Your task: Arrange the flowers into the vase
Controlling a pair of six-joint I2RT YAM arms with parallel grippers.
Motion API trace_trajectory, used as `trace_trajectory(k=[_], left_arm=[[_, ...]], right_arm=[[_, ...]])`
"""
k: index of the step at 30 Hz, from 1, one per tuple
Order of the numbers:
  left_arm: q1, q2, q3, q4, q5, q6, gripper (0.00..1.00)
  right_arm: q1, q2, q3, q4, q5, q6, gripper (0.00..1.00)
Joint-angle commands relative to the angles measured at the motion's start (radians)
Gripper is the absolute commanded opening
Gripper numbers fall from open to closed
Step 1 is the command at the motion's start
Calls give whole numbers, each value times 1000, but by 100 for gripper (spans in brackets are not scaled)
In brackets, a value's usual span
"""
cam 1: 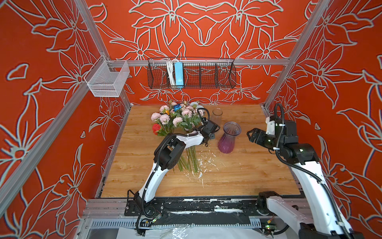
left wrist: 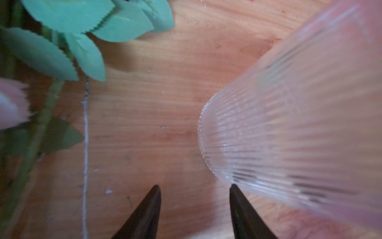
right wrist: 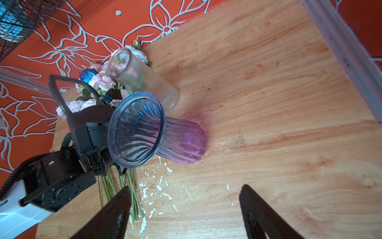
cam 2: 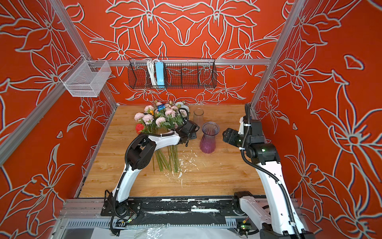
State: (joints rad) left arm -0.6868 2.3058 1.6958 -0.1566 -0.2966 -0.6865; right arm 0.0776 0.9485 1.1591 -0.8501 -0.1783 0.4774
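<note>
1. Lying flat on the wood-grain counter (cam 1: 237,175), the flowers (cam 1: 165,119) form a bunch far and left of centre: frilled pale-pink fabric blooms, serrated cloth leaves, thin green stems pointing near.
2. The purple vase (cam 1: 228,138) is fluted, translucent, flare-rimmed and upright, right of the bunch; a clear ribbed glass cylinder (cam 1: 217,115) stands behind it.
3. The left claw (left wrist: 195,189): jaws apart, empty, just right of the flowers, one tip beside the cylinder's base.
4. The right claw (right wrist: 186,189): jaws wide apart, empty, right of the vase, well apart from the flowers.
</note>
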Motion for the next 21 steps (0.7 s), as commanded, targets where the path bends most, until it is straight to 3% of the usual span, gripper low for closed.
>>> trace_trajectory(k=[1,11,16,21], left_arm=[[11,36,62,-89,30,-33,55],[42,49,118,-128,79,4,55],[37,-68,16,-127,154,78,56],[19,-280,-195,-80,172,97,56]], right_arm=[[-4,4,-22,36,-42,30,84],[-4,71,-32,93,-105,52,80],[-5,140,9,82,-84,36,77],[-5,233,66,97,-91,31,74]])
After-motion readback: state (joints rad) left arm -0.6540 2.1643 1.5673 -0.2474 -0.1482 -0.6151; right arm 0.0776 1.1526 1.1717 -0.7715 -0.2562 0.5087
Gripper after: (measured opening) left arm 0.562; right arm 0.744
